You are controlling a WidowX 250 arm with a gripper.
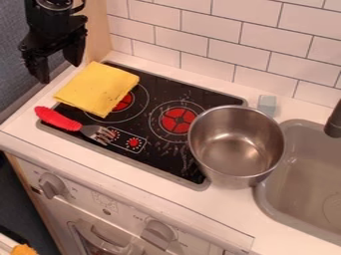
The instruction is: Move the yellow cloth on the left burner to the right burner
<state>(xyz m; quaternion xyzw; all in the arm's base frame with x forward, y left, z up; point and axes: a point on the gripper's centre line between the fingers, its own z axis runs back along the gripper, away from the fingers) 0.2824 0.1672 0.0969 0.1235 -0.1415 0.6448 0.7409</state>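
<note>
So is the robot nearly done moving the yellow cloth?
Nothing looks done yet: the folded yellow cloth partly covers the round red left burner. The open black hand holds nothing. Grabbing the cloth and laying it on the round red right burner both remain.

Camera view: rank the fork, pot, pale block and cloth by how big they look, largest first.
1. Pot
2. Cloth
3. Fork, long but narrow
4. Pale block, clearly the smallest
</note>
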